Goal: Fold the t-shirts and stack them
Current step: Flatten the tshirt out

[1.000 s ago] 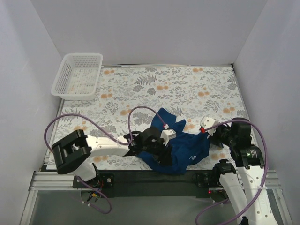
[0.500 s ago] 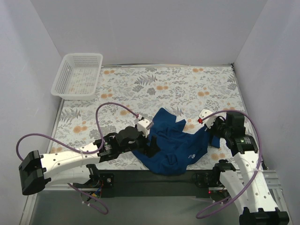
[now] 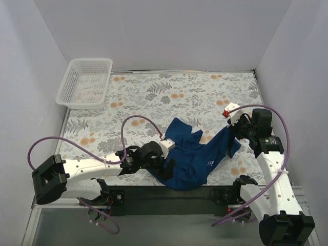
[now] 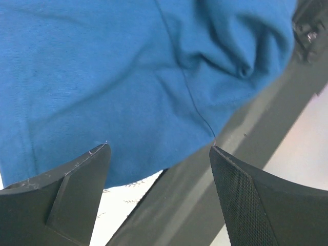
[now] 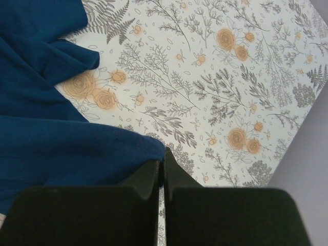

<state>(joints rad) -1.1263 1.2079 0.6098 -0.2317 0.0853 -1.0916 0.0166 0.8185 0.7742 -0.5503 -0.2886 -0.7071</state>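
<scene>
Navy blue t-shirt [image 3: 190,160], grey-and-orange floral tablecloth [image 3: 169,92], white basket [image 3: 90,60]

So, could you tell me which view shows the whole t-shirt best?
The top view: the whole crumpled t-shirt shows there. The left wrist sees only close-up cloth, the right wrist only one side of it.
</scene>
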